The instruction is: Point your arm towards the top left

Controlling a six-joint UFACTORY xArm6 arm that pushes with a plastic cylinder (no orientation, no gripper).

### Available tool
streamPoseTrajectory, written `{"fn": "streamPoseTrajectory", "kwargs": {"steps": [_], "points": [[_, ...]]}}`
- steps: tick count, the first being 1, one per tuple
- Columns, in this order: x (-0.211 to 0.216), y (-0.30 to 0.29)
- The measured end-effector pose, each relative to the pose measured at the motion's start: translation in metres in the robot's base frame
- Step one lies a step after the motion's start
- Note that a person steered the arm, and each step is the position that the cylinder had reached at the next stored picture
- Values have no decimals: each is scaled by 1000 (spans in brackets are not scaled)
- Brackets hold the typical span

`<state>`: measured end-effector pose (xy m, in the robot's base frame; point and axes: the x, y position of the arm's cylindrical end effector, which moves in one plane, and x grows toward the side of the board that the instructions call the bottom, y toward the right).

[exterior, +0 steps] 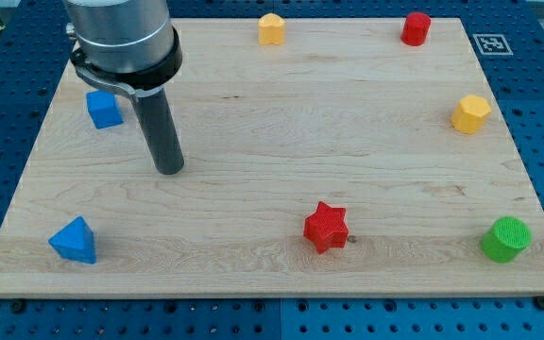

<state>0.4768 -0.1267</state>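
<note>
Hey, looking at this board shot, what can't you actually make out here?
- Arm above my tip: cut off by the view's top edge.
- Blue cube: its upper right corner is hidden behind the rod's collar.
- Board top-left corner: covered by the arm.
- Tip contact with the board: unclear from this angle.

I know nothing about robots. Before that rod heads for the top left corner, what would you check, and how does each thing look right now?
1. My tip shows: ok.
2. Tip touches no block: ok.
3. Blue cube-like block stands near the path, at the tip's upper left: not ok.
4. Blue triangular block lies well below the tip: ok.
5. Wooden board's top left corner is hidden behind the arm: cannot tell.
</note>
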Motion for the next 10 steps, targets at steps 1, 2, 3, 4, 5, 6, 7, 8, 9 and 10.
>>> {"fn": "streamPoseTrajectory", "kwargs": {"steps": [1,2,3,4,5,6,7,8,9,10], "points": [[0,0],[0,3],[-9,28],[-34,63],[-67,84],[-111,78],[-131,64],[-132,63],[-138,32],[-150,5]]}}
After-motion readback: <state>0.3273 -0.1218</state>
